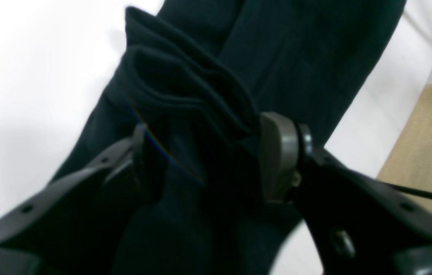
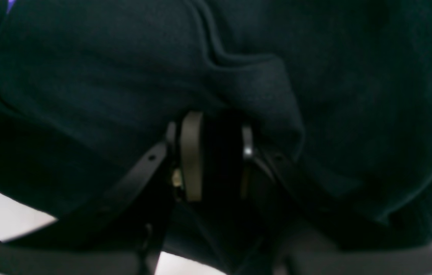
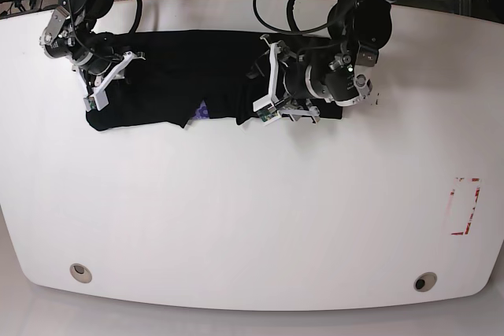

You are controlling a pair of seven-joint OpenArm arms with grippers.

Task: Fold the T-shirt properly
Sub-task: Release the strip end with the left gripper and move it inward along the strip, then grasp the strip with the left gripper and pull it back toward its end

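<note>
The large black soft cotton T-shirt (image 3: 181, 76) lies as a long narrow band across the far part of the white table (image 3: 236, 218), already folded lengthwise, with a scrap of purple print showing at its near edge.

The step in hand looks like letting go after a fold, and doing it well means lifting each gripper straight up off the cloth so that no layer is dragged back open.

The left gripper (image 1: 200, 160) stands with its jaws spread wide, one on either side of a stacked ridge of fabric. The folded layers sit between the fingers and just ahead of them, and nothing looks pinched, though the dark cloth makes contact hard to judge.

The right gripper (image 2: 216, 152) is at the other end of the band, its jaws drawn close together with black cloth bunched between and over them, so it appears to be clamped on the shirt.
</note>
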